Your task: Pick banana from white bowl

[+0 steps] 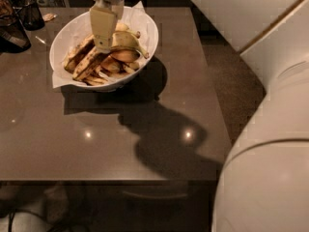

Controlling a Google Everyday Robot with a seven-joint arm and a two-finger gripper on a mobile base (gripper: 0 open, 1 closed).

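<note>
The white bowl point(149, 30) lined with white paper stands at the far left part of the brown table. It holds several bananas. The banana point(126, 40), large, yellow and curved, lies on top at the right side of the pile, its dark-tipped stem pointing right and down. Darker spotted bananas point(86, 62) lie to the left and small stubby ones point(124, 56) lie below it. My gripper point(103, 46) hangs above the middle of the bowl. It is just left of the banana and still well above it.
A dark cup point(31, 13) and a black object point(11, 33) stand at the table's far left corner. The table point(159, 144) ends at the right at a speckled floor point(231, 86). My white body point(270, 168) fills the right side of the view.
</note>
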